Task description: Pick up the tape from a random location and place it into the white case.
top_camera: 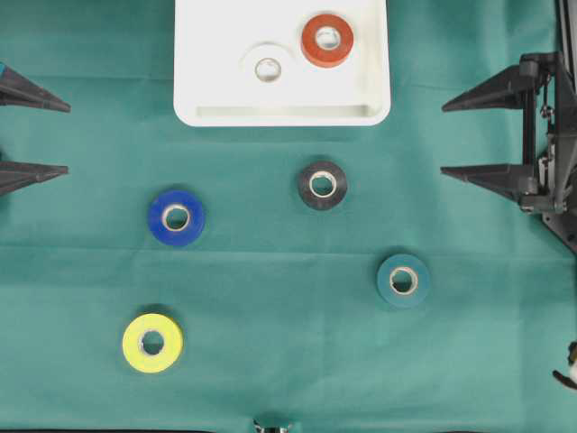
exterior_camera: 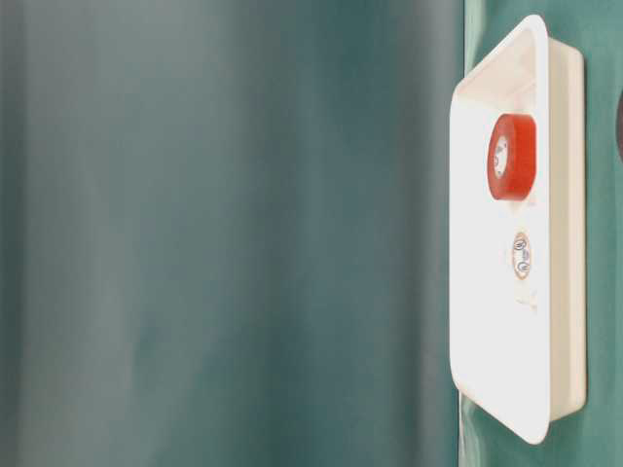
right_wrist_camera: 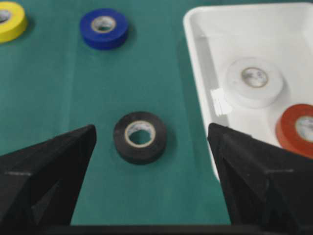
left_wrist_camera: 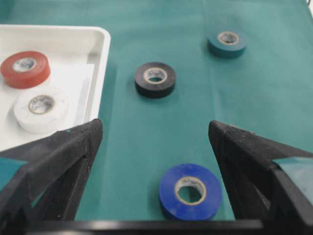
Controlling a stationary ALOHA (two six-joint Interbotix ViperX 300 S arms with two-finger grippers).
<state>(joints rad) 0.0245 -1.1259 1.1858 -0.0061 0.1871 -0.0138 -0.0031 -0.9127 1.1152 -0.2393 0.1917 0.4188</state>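
Overhead, the case [top_camera: 207, 113] lies flat at the tabletop's [top_camera: 270, 361] far edge, long axis running left to right. Green cloth covers the tabletop. White, shallow, round-cornered, the case holds red tape [top_camera: 326, 40] and white tape [top_camera: 268, 69] lying flat. Black tape [top_camera: 322, 185] sits near the case; blue [top_camera: 176, 217], teal [top_camera: 402, 280] and yellow [top_camera: 151, 343] farther off. Left gripper [top_camera: 65, 137] and right gripper [top_camera: 445, 139] both gape wide, holding nothing.

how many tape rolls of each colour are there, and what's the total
red tape roll: 1, in the white case
white tape roll: 1, in the white case
black tape roll: 1, on the green cloth
blue tape roll: 1, on the cloth
teal tape roll: 1, on the cloth
yellow tape roll: 1, on the cloth
total: 6 rolls
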